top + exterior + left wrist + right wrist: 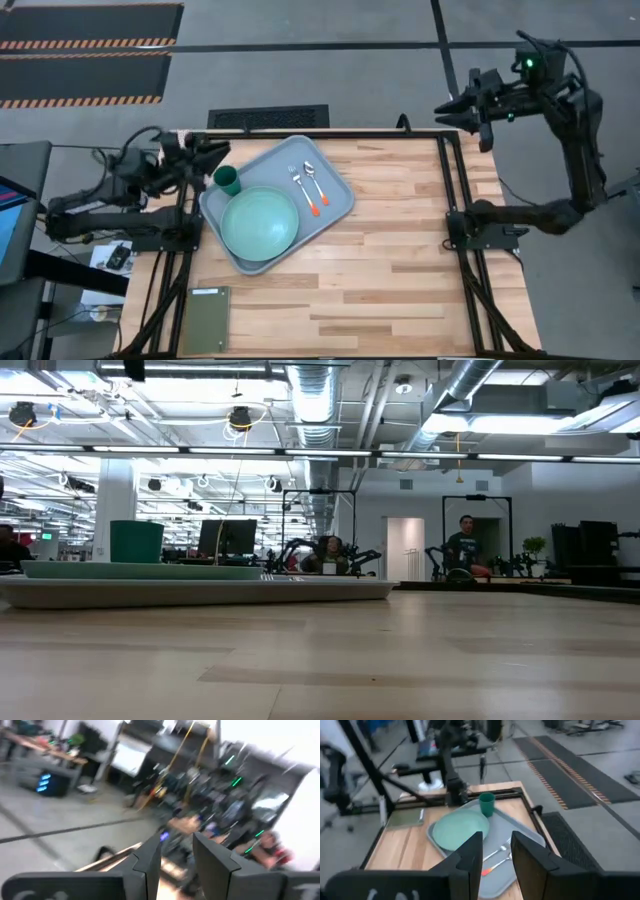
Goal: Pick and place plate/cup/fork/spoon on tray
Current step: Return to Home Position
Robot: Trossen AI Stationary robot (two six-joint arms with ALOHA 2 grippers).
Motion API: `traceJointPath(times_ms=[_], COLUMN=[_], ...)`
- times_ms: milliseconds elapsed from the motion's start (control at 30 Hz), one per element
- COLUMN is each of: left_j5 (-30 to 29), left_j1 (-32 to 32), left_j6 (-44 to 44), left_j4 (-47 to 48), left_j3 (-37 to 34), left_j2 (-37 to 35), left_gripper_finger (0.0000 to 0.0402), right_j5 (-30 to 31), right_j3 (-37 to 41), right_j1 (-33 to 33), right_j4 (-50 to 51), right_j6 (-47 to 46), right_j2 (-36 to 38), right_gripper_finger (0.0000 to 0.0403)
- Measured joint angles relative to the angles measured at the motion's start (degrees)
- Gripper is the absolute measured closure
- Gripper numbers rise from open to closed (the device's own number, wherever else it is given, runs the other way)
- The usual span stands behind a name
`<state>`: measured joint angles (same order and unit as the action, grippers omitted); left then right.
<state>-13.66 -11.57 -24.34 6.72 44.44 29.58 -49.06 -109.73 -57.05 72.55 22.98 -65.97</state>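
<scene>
The tray (336,196) lay slantwise on the left-centre of the bench (400,260) in the high view, carrying all four pieces. The plate (260,222) filled its lower-left part. The cup (227,179) stood upright just beside the plate's upper-left edge, near the tray's left corner. The fork (297,183) and the spoon (313,184) lay side by side on the tray's upper-right part, the spoon to the right, orange ends toward the lower frame.

The left tool (218,152) hung at the bench's upper-left edge, near the cup but touching nothing. In its wrist view its fingers (150,860) stood a narrow gap apart and empty.

The right tool (448,107) sat in the upper right of the frame, past the bench's upper-right corner and well apart from the tray. Its fingers (470,855) were likewise parted with nothing between them.

A dark olive rectangle (208,320) lay flat at the bench's lower left.
</scene>
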Motion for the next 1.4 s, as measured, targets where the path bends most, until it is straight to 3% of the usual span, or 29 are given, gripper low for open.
traceJointPath(times_ms=[100, 233, 367, 500, 633, 833, 967, 1133, 1267, 1400], left_j5=[1.18, 1.18, 0.91, 0.89, 0.88, 1.66, 0.08, -0.61, -0.67, -1.23], left_j1=[0.78, 2.35, 3.63, 4.15, 4.13, 4.13, 4.13, 4.11, 4.12, 4.13], left_j6=[-3.57, -6.82, -8.46, -7.72, -8.92, -9.72, -11.56, -12.29, -12.68, -13.35], left_j4=[-8.5, -14.48, -16.15, -16.06, -14.89, -14.71, -13.17, -12.39, -12.55, -12.48], left_j3=[-9.39, -18.85, -24.0, -26.74, -30.03, -35.75, -39.05, -42.11, -43.14, -43.67], left_j2=[-5.14, -9.13, -11.12, -12.43, -14.89, -20.8, -25.03, -29.25, -29.32, -29.21], left_gripper_finger=[0.0301, 0.0301, 0.0301, 0.0301, 0.0301, 0.0301, 0.0301, 0.0301, 0.0301, 0.0301], right_j5=[-2.59, -12.13, -11.2, -10.71, -10.73, -12.23, -17.24, -17.67, -14.44, -2.86], right_j3=[12.9, 32.87, 50.37, 62.72, 72.07, 80.84, 86.72, 94.5, 101.63, 109.3], right_j1=[-3.83, -6.05, -8.47, -12.21, -16.37, -21.67, -22.64, -22.15, -17.69, -5.27], right_j4=[-8.18, -26.54, -45.06, -57.43, -64.52, -66.75, -72.69, -82.42, -98.67, -122.15], right_j6=[-4.01, -12.53, -24.49, -32.0, -38.9, -40.14, -43.58, -53.46, -71.12, -88.91], right_j2=[6.69, 14.93, 22.97, 30.81, 37.7, 46.38, 50.76, 54.6, 58.56, 63.32], right_gripper_finger=[0.0276, 0.0276, 0.0276, 0.0276, 0.0276, 0.0276, 0.0276, 0.0276, 0.0276, 0.0276])
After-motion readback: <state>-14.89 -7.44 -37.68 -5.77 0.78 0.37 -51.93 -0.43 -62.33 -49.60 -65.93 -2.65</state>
